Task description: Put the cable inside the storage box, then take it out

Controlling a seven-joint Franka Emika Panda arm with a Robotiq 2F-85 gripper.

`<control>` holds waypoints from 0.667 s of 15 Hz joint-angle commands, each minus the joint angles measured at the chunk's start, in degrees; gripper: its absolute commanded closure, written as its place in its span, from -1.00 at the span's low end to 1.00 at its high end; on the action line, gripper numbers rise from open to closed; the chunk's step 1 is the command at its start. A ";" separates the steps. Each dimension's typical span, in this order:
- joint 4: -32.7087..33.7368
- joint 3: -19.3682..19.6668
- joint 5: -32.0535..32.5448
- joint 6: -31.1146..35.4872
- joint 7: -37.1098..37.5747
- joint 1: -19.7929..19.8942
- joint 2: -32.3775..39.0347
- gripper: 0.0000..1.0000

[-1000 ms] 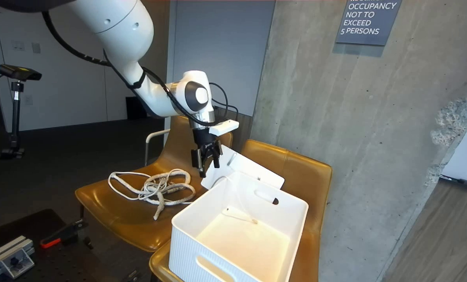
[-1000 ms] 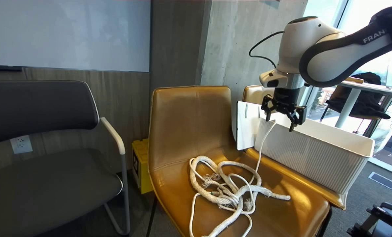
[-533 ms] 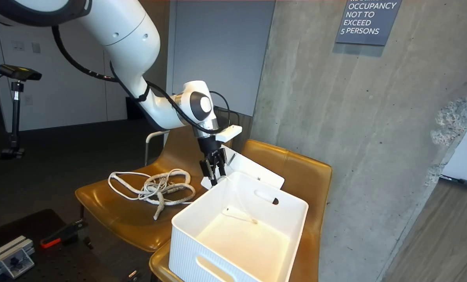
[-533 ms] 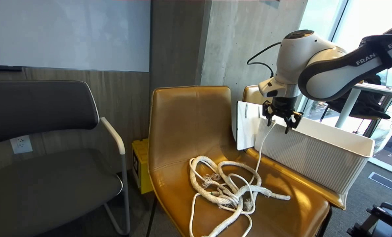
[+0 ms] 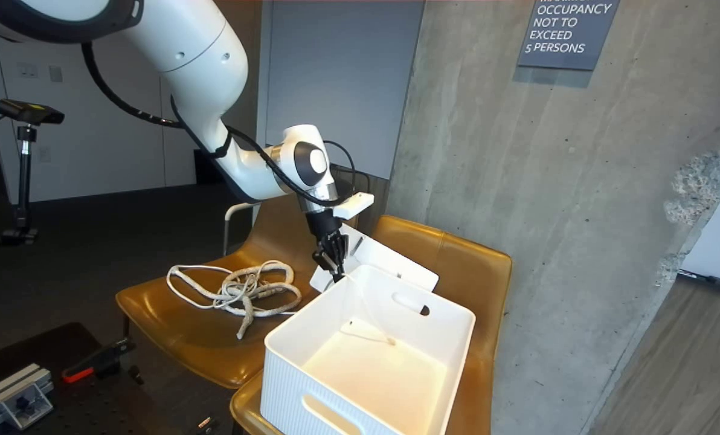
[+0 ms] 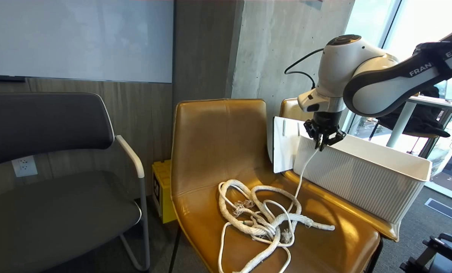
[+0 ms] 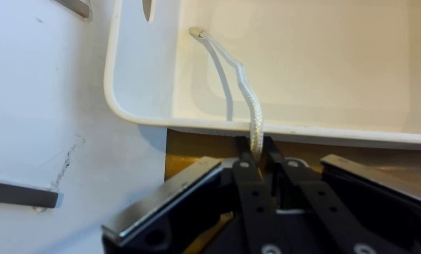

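The cable is a white cord, its tangled bulk (image 6: 271, 227) lying on the brown chair seat next to the white storage box (image 6: 358, 185). One strand (image 6: 303, 170) rises from there to the box's near top edge. In the wrist view the cable (image 7: 244, 79) crosses the box rim (image 7: 203, 123), and its tip rests on the box floor. Just outside that rim, my gripper (image 7: 255, 144) is shut on the cable, a finger close on either side of it. Both exterior views show the gripper (image 5: 337, 275) pointing down at the box's corner.
A white lid-like panel (image 5: 390, 266) leans behind the box against the second brown chair (image 5: 475, 266). A concrete wall (image 5: 553, 199) rises behind. A dark chair (image 6: 59, 204) and a yellow case (image 6: 165, 189) stand off to the side.
The gripper has come down to the box's edge, and its fingers have drawn together around the strand. Box and tangled cable stay in place; the strand's end in the box shifts slightly.
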State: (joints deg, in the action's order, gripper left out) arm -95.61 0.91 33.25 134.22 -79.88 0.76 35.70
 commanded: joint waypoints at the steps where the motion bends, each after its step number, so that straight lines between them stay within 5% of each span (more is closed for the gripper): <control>1: -0.76 1.27 1.34 0.41 3.86 -1.45 -0.64 1.00; 10: -2.04 -5.90 -6.13 -9.77 21.75 -10.42 -5.65 0.98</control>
State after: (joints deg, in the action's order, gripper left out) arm -96.94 -2.22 30.27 128.88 -63.45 -6.22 32.98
